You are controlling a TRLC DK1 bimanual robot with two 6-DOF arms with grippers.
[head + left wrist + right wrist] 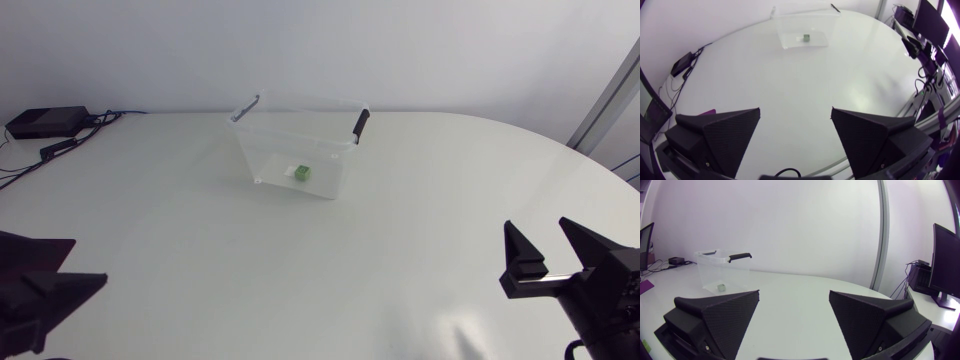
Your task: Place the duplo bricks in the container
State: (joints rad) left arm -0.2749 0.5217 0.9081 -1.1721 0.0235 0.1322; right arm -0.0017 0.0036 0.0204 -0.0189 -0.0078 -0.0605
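**One brick in, both pincers standing off**

Nearest to us, our left pincer [90, 261] and right pincer [538, 228] hang at the near corners of the counter [300, 270]. Each has its fingers spread wide, with nothing between them.

Well apart from both, across the white top, stands the container [262, 155]. It is clear-walled, upright and open at the top, with a dark handle [361, 125] at its right end and a paler one at its left. On its floor, a little right of the middle, lies the brick [300, 173]. It is green, and as far as we can make out it touches no wall.

Farthest off, at the far left corner, sits a black box [45, 122] with cables.

Our count is two pincers, one container with two handles, one brick and one box. The only brick we can see is inside the container, so we judge the task at or near its end and the step in hand a plain stand-off.

To do that well, we would keep both pincers back and spread, away from the light walls, which a nudge would likely slide. Should another brick turn up, we would pinch it across its flat sides and carry it above the rim, between the handles. We would let it go low, so it does not bounce out.
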